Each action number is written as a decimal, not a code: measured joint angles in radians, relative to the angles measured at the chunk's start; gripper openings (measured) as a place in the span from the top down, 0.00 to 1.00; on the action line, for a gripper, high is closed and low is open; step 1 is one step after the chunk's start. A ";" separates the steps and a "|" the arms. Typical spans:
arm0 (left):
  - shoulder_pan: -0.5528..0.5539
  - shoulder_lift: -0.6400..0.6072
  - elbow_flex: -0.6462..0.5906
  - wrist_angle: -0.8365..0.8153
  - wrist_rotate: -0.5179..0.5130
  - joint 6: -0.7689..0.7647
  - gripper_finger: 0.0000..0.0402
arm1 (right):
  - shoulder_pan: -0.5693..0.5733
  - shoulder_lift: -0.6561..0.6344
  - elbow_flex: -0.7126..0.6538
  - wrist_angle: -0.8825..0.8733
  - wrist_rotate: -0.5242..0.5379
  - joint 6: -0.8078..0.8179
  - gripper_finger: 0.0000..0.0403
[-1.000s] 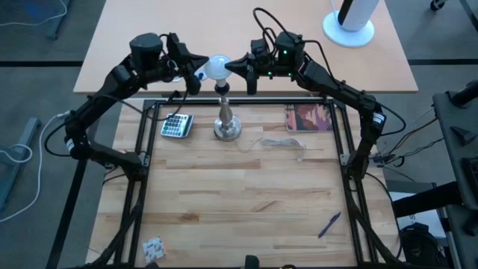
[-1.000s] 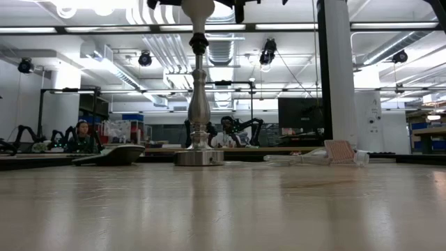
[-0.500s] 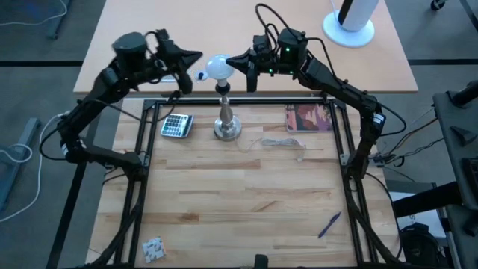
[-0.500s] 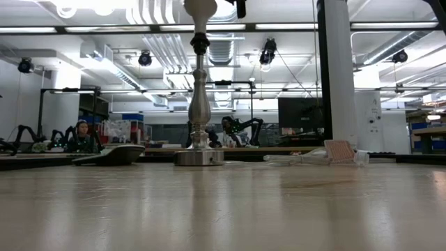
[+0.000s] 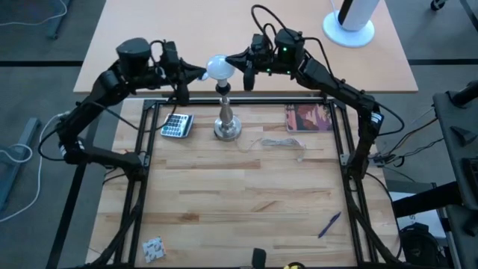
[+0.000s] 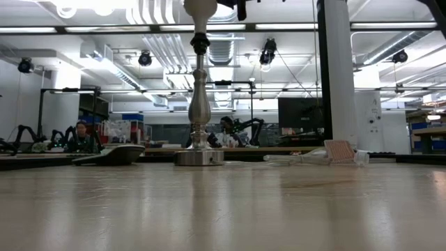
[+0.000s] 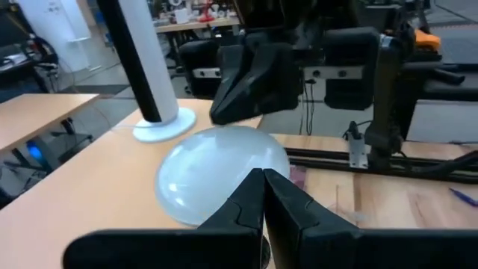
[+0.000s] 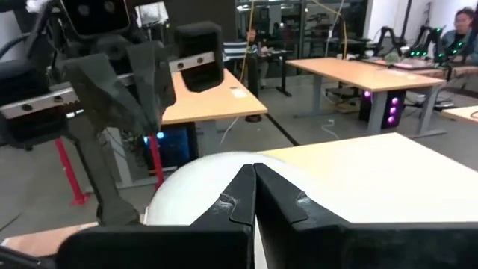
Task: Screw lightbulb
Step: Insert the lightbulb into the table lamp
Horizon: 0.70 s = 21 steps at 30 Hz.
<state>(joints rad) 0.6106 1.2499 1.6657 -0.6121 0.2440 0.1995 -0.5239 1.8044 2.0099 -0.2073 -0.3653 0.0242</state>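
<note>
On the wooden bench [image 5: 246, 187], the lightbulb [image 5: 218, 67] sits atop the stand [image 5: 226, 119], flanked by closed, empty left end effector [image 5: 200, 73] and right end effector [image 5: 230, 57]; an off-centre push could tip it.

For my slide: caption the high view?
Both shut grippers, left and right, flank the lightbulb atop the stand.

no readable text, labels or nos. anywhere; calculator [image 5: 177, 125] keys and booklet [image 5: 308, 118] cover too small to read.
</note>
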 joint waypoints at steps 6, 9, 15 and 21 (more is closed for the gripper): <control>0.000 0.050 0.000 0.007 -0.008 0.018 1.00 | 0.000 0.009 -0.001 -0.011 -0.003 -0.001 1.00; -0.001 0.064 0.002 0.008 -0.014 0.019 1.00 | 0.000 0.009 -0.003 -0.018 -0.001 -0.001 1.00; 0.001 0.079 0.004 -0.002 -0.049 0.032 1.00 | -0.001 0.008 -0.005 -0.045 -0.024 0.008 1.00; 0.005 0.080 0.004 0.000 -0.087 0.033 1.00 | 0.007 0.008 -0.007 -0.053 -0.047 0.017 1.00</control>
<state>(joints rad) 0.6159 1.3296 1.6695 -0.6117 0.1569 0.2325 -0.5166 1.8122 2.0029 -0.2607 -0.4122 0.0410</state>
